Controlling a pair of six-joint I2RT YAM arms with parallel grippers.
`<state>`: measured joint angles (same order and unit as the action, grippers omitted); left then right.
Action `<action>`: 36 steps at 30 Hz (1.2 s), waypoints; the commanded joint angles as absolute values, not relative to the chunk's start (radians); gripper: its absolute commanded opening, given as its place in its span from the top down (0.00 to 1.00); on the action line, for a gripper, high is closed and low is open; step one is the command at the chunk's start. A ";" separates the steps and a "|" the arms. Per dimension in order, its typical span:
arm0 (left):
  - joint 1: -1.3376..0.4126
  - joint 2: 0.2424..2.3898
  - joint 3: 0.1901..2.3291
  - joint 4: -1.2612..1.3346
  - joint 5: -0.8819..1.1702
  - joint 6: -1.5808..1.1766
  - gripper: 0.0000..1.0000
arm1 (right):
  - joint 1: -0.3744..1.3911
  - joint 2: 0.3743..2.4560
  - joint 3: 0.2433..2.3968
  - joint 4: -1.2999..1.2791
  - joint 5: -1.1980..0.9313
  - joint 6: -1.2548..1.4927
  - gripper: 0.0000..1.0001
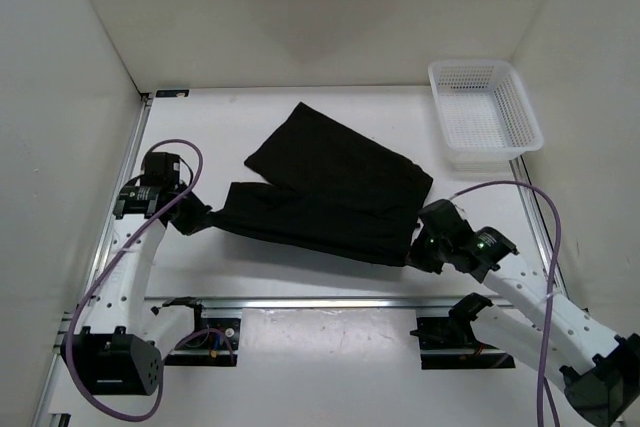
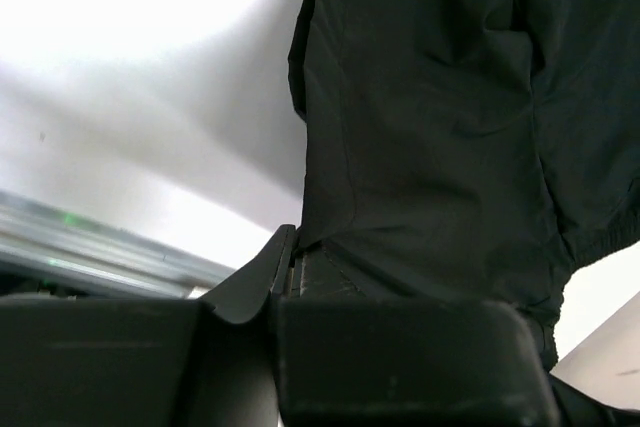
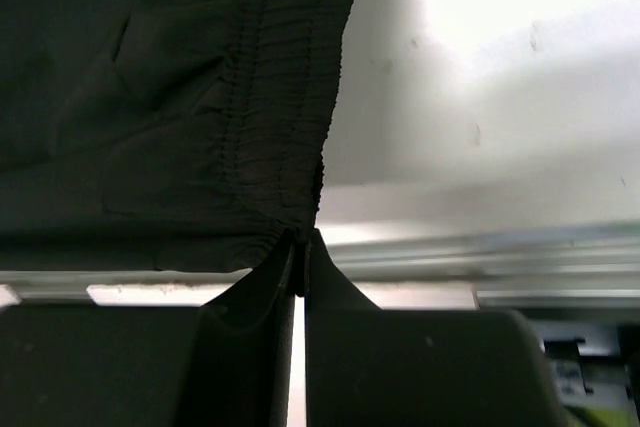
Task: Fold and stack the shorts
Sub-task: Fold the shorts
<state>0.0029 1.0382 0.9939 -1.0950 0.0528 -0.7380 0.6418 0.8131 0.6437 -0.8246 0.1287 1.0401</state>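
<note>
The black shorts (image 1: 330, 187) lie spread across the middle of the white table, one leg reaching toward the back left. My left gripper (image 1: 203, 217) is shut on the shorts' near left corner; in the left wrist view the black cloth (image 2: 440, 127) runs out from my closed gripper (image 2: 292, 259). My right gripper (image 1: 420, 247) is shut on the near right corner at the gathered waistband (image 3: 280, 97), pinched at my fingertips (image 3: 303, 247). The near edge of the shorts is stretched between both grippers.
A white plastic mesh basket (image 1: 484, 113) stands at the back right. A metal rail (image 1: 300, 302) runs along the near side in front of the arm bases. White walls enclose the table on the left, right and back.
</note>
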 commanded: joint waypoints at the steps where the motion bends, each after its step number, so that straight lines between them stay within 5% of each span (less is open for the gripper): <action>1: 0.008 0.997 1.040 -1.149 -0.011 -0.736 0.90 | 0.643 0.769 0.621 -1.024 0.193 1.077 1.00; 7: -0.015 1.097 1.187 -1.126 -0.001 -0.706 0.90 | 0.643 0.724 0.664 -1.112 0.253 1.104 1.00; 16: -0.129 1.521 1.642 -1.083 -0.072 -0.686 0.90 | 0.643 0.804 0.820 -1.140 0.406 1.115 1.00; 30: -0.218 2.259 2.585 -1.126 -0.072 -0.580 0.90 | 0.394 1.222 1.100 -0.908 0.496 0.861 1.00; 34: -0.218 2.384 2.626 -0.990 0.014 -0.584 0.90 | 0.275 1.406 1.156 -0.743 0.462 0.808 0.99; 35: -0.218 2.431 2.638 -0.956 0.047 -0.584 0.79 | 0.258 1.446 1.204 -0.723 0.462 0.799 0.91; 36: -0.218 2.462 2.667 -0.939 0.057 -0.595 0.59 | 0.224 1.524 1.236 -0.707 0.462 0.789 0.53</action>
